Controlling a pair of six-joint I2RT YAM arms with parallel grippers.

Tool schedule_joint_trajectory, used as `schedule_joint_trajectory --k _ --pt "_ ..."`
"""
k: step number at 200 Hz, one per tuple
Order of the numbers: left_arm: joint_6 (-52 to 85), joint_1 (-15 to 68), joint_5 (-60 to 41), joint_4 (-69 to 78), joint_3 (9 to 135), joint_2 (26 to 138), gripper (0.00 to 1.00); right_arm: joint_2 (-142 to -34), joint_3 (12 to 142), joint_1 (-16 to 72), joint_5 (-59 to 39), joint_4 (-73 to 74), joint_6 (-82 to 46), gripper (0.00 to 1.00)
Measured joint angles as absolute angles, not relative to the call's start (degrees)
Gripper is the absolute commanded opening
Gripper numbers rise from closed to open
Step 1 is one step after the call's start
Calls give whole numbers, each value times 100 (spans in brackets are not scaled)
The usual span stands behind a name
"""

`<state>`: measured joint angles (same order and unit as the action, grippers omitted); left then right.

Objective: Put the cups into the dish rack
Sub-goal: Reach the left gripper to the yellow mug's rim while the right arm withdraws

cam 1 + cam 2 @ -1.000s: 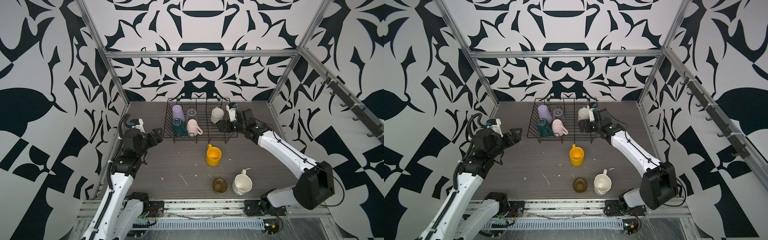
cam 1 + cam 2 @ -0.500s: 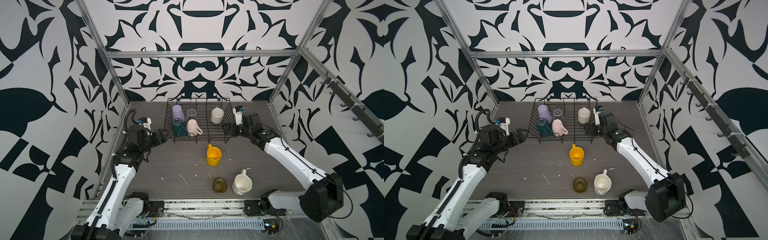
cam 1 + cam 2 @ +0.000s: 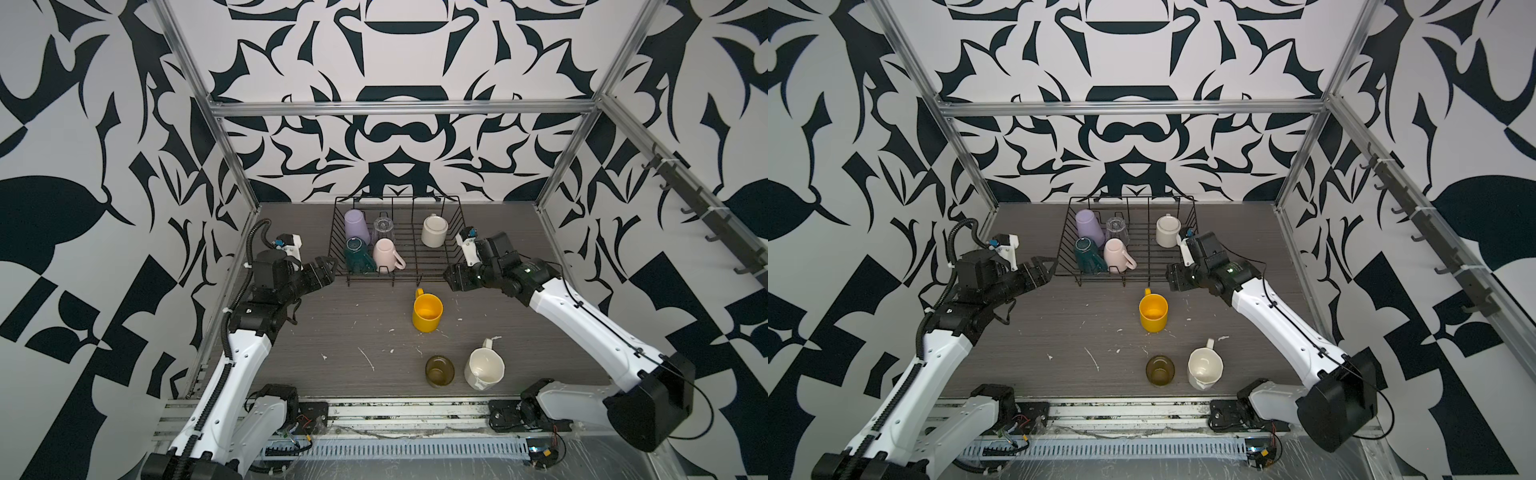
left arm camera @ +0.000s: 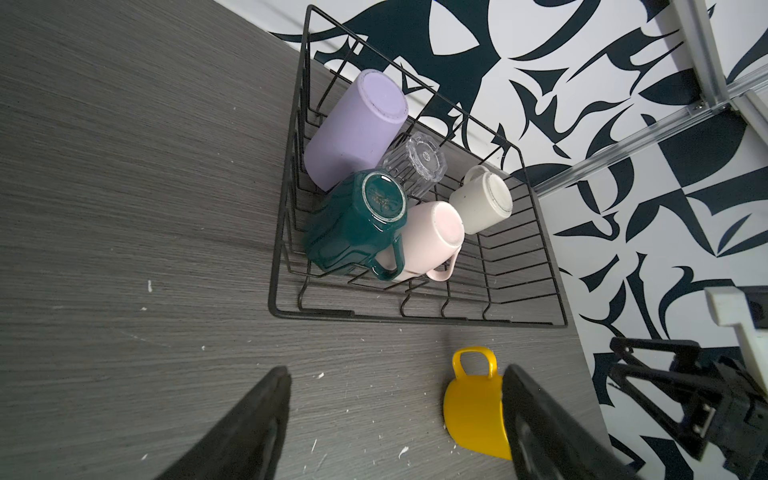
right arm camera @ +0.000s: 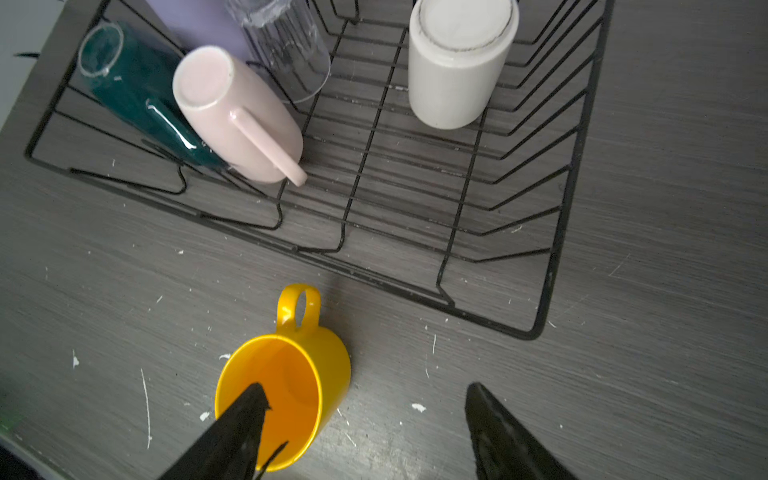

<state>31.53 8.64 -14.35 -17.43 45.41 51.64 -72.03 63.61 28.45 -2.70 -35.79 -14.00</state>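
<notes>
The rack (image 3: 415, 274) sits at the back of the table (image 3: 332, 324) and holds five cups, all mouth down. The lilac tumbler (image 3: 356, 224) and clear glass (image 3: 383, 226) are in its back left corner. The green mug (image 3: 358, 255) and pink mug (image 3: 384, 254) lean just in front of them, and the cream mug (image 3: 434, 230) stands apart toward the right. Three cups stand mouth up on the table: the yellow mug (image 3: 427, 309) just in front of the rack with its handle toward it, and near the front edge the olive glass (image 3: 439, 370) beside the white mug (image 3: 484, 370). The left gripper (image 3: 330, 269) hovers off the rack's left front corner, jaws wide apart and empty. The right gripper (image 3: 452, 279) hangs at the rack's right front corner, just beside and above the yellow mug. In the right wrist view its fingers (image 5: 232, 432) stand apart and hold nothing, one of them showing in front of the mug's mouth
</notes>
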Motion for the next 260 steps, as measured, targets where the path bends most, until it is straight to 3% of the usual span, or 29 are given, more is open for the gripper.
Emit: schedule_joint_trajectory --k 86,162,260 --pt "3315 1017 -1682 -1610 4539 5172 78 -7205 6361 3089 -78 -3815 -1391 80" --pt "3297 3787 -919 -1911 5293 6761 73 -7028 6165 2779 -45 -3256 -1389 91" --pt "3148 4777 -49 -2185 6239 8586 65 -6042 5433 1890 -191 -2639 -1708 95"
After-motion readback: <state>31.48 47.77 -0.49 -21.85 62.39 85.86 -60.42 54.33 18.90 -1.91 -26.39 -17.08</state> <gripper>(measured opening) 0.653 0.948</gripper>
